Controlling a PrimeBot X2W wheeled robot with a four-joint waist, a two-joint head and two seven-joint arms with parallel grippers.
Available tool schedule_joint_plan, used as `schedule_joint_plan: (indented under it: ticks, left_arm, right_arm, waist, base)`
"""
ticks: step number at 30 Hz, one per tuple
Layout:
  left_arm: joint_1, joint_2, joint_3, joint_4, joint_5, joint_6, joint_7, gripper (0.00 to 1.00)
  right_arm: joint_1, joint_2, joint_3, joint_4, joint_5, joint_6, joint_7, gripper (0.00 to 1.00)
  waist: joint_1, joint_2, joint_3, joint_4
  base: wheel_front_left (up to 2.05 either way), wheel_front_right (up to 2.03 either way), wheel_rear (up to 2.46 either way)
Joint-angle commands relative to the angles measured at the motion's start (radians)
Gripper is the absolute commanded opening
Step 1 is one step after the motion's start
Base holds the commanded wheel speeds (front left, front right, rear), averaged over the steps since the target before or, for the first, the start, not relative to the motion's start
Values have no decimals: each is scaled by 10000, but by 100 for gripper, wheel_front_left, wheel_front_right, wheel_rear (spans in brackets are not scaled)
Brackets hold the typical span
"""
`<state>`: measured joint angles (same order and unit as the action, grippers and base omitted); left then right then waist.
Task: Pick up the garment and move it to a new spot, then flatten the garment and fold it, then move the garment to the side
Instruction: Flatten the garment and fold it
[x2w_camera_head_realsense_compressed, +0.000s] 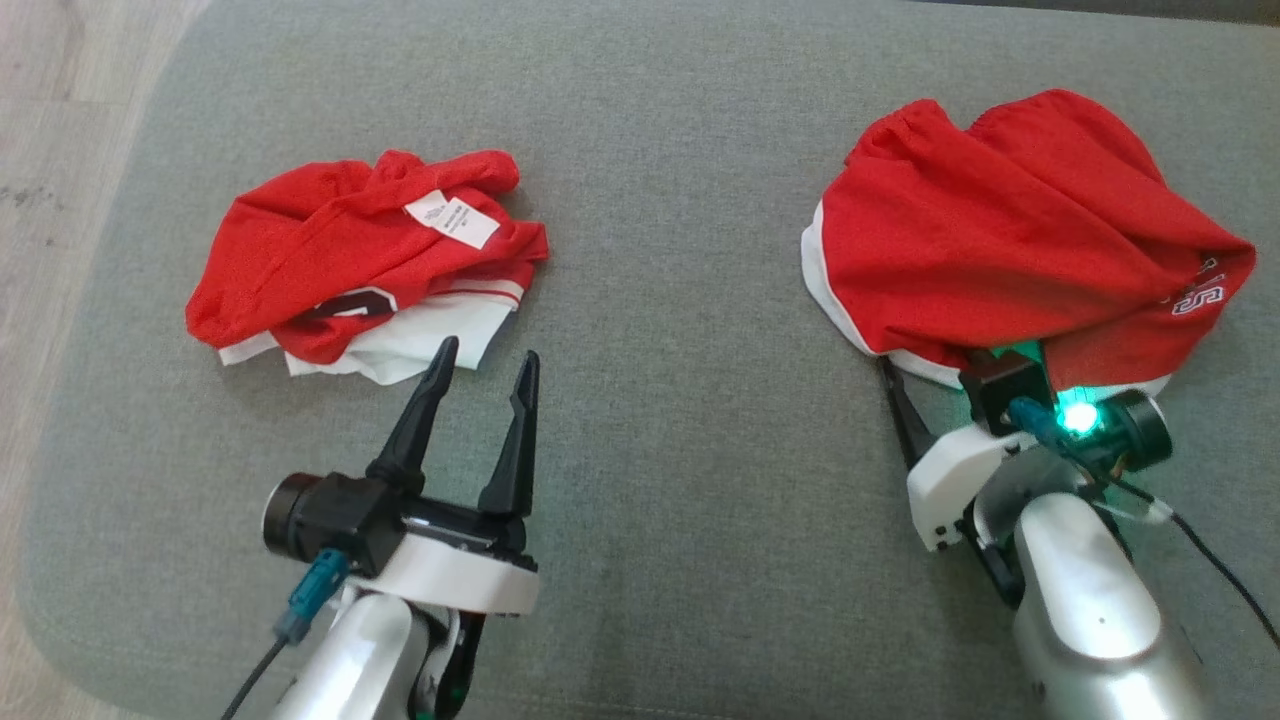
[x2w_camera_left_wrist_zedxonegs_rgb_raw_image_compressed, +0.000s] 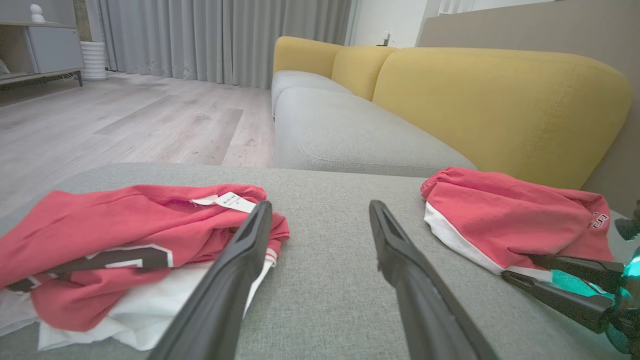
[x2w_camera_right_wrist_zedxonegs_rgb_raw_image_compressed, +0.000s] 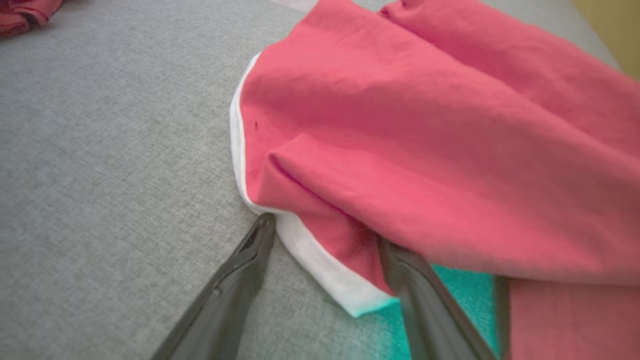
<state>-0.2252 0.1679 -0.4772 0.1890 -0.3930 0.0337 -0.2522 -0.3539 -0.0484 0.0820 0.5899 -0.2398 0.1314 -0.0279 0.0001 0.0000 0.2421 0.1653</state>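
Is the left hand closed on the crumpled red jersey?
No, the left hand stands open at the red jersey's near edge, clamping no fabric.

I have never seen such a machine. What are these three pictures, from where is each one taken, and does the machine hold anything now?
It is a robot with two arms, each ending in a gripper with two dark fingers. One picture looks down from its head; the others come from cameras on the left and right wrists. On the grey fabric cushion lie a crumpled red and white garment with a white label and a red garment with a white edge. The left gripper is open, near the labelled garment. The right gripper is open, astride the white edge. Nothing is gripped yet.
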Motion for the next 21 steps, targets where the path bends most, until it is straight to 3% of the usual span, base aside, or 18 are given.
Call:
schedule_joint_plan:
  ticks: [1, 2, 3, 4, 15, 21]
  left_arm:
    - [-414, -10, 496, -266, 109, -58, -95, 100]
    - [-416, -46, 552, -254, 151, -91, -95, 100]
    - [-412, -79, 602, -238, 194, -124, -95, 100]
    - [-403, -104, 653, -220, 234, -155, -95, 100]
    - [-148, -307, 1151, -83, 575, -420, -95, 100]
    - [178, -489, 1387, -38, 616, -471, -95, 100]
  right_arm:
    - [-157, -18, 160, -26, -161, -7, 130, 100]
    - [-199, -18, 166, 47, -173, -7, 155, 94]
    - [-236, -18, 173, 115, -177, -7, 160, 9]
    - [-276, -18, 162, 164, -168, -7, 132, 0]
    - [-494, -18, 483, -235, 1093, -7, -1525, 0]
    - [-688, -18, 883, -932, 1920, -7, -1911, 0]
  waist:
    - [-1, 0, 19, -12]
    - [-1, 0, 18, -30]
    - [-1, 0, 10, -50]
    - [-1, 0, -9, -82]
    - [-1, 0, -746, -350]
    - [-1, 0, -1281, -356]
  base:
    - [0, 0, 0]
    - [0, 0, 0]
    - [0, 0, 0]
    - [0, 0, 0]
    - [0, 0, 0]
    - [0, 0, 0]
